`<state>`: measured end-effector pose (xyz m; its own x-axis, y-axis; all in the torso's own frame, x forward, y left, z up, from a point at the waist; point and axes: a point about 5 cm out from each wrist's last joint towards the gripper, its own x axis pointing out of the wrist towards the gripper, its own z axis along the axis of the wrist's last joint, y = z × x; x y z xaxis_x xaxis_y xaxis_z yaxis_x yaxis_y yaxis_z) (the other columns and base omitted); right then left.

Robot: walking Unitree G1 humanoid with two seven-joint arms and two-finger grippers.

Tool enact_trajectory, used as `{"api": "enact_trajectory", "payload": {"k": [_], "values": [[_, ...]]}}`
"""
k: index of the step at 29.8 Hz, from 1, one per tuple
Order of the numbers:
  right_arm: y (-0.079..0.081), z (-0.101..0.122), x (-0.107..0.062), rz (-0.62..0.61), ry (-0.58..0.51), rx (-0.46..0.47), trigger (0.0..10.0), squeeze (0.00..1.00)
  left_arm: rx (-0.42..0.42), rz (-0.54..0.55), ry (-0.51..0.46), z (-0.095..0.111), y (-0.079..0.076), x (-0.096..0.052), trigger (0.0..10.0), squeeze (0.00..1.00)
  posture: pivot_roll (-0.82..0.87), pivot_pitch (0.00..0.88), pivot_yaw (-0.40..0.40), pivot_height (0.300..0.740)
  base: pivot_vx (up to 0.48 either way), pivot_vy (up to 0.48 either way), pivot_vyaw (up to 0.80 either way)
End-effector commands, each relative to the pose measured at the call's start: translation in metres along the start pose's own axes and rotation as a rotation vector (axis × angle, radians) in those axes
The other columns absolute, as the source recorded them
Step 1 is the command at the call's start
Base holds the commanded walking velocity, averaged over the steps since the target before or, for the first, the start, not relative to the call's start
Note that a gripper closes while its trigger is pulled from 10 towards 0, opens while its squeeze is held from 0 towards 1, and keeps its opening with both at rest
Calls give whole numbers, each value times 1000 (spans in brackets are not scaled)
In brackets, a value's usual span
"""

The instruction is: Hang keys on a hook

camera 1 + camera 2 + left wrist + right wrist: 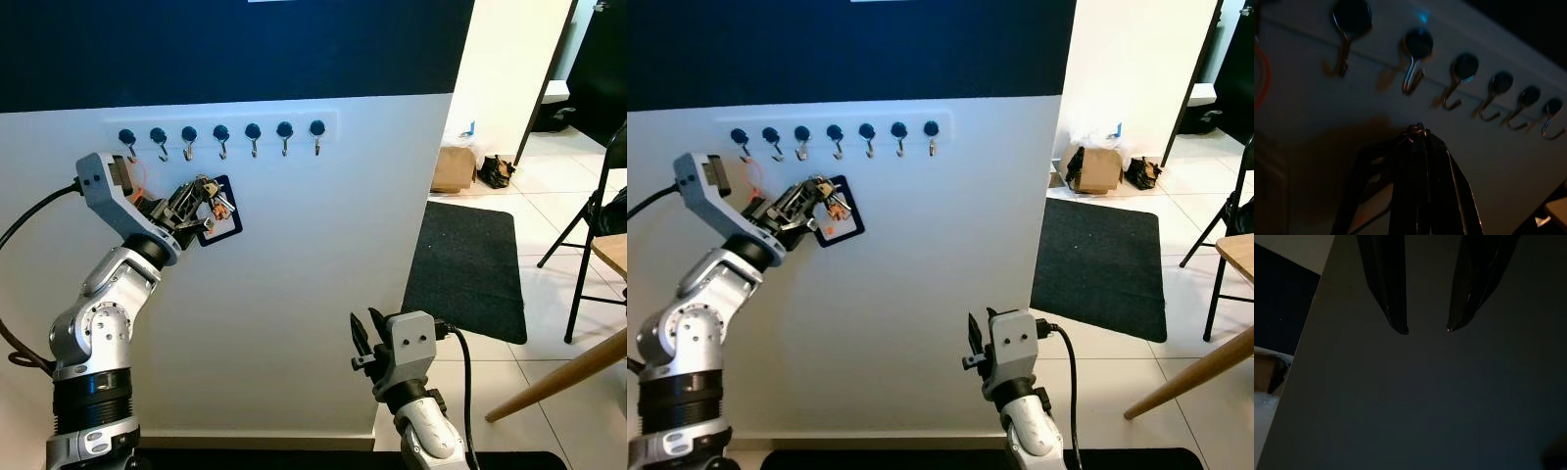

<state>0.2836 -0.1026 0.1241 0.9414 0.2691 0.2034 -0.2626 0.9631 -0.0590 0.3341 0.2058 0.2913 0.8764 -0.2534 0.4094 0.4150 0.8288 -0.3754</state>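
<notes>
A row of several dark-capped metal hooks (221, 138) runs along a white rail on the white wall. My left gripper (203, 192) is raised close to the wall, just below the hooks, shut on a bunch of keys (217, 204) with a dark blue square tag (221, 226) that hangs beneath. In the left wrist view the shut fingers (1422, 181) point up at the hooks (1413, 58), a short gap below them. My right gripper (364, 338) hangs low before the wall, open and holding nothing, its fingertips (1400, 325) apart.
The wall ends at a corner (431, 225) on the right. Beyond it lie a black floor mat (468, 266), tiled floor, a cardboard box (453, 168), a folding chair (598, 225) and a wooden table leg (558, 377).
</notes>
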Motion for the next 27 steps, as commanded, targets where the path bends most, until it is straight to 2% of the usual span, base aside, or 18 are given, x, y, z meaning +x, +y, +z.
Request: {"api": "enact_trajectory", "payload": {"k": [1, 10, 19, 27], "values": [[4, -5, -2, 12, 27, 2, 10000, 0, 25, -8, -43, 15, 1, -2, 10000, 0, 23, 124, 79, 740, 0, 0, 0], [4, -5, -3, 10, 29, 2, 10000, 0, 43, -36, -74, 32, 1, -6, 10000, 0, 21, 126, 78, 740, 0, 0, 0], [3, -5, -2, 10, 29, 1, 10000, 0, 43, -42, -86, 37, 2, -7, 10000, 0, 23, 125, 73, 740, 0, 0, 0], [5, -5, -1, 17, 28, 1, 10000, 0, 13, -72, -82, 33, -6, 4, 10000, 0, 20, 121, 77, 740, 0, 0, 0]]}}
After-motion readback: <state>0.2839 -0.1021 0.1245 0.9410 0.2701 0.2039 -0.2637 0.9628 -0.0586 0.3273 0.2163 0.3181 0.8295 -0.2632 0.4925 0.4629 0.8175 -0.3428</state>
